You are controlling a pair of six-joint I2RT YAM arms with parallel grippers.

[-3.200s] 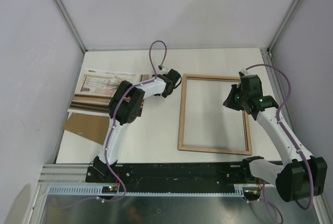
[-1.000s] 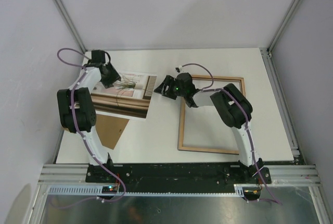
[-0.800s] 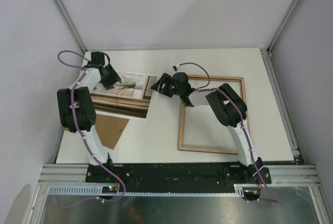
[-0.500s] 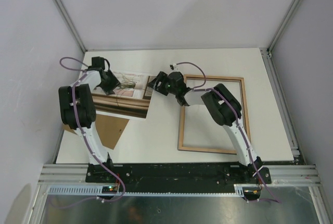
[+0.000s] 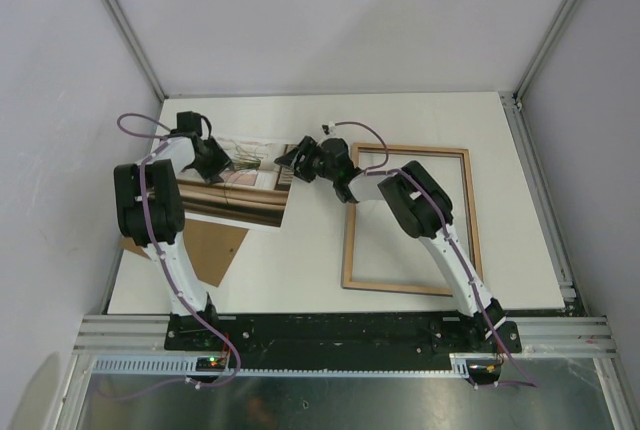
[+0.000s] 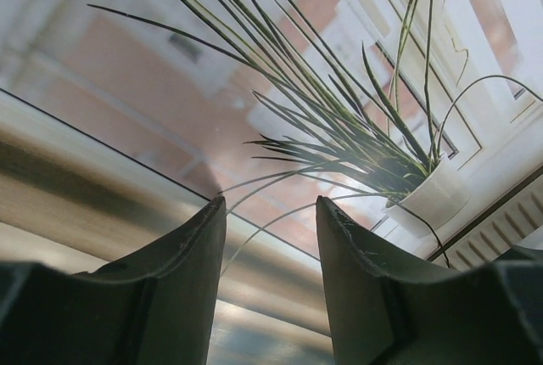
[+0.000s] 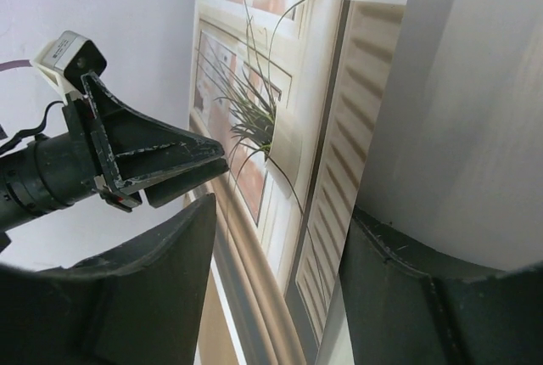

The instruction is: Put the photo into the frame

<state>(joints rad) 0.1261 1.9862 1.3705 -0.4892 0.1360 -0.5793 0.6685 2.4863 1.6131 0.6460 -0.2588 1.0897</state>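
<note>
A white counter point(image 5: 300, 260) sits inside a booth of plain, pale lilac-grey walls: a back panel point(image 5: 340, 20), a left panel point(image 5: 60, 150) and a right panel point(image 5: 600, 150). Slanting aluminium posts point(image 5: 120, 25) join the panels at the far corners. A ribbed aluminium rail point(image 5: 130, 335) and a black strip point(image 5: 340, 328) run along the near edge, with a dull metal sheet point(image 5: 350, 400) below them. The light is soft and even.

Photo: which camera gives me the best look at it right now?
Top external: it shows the photo almost whole, lying left of the frame, the left arm covering its left side and the right gripper a bit of its right edge. Left wrist shows just a close patch of the printed plant between its open jaws; right wrist shows the right edge at a slant.
</note>
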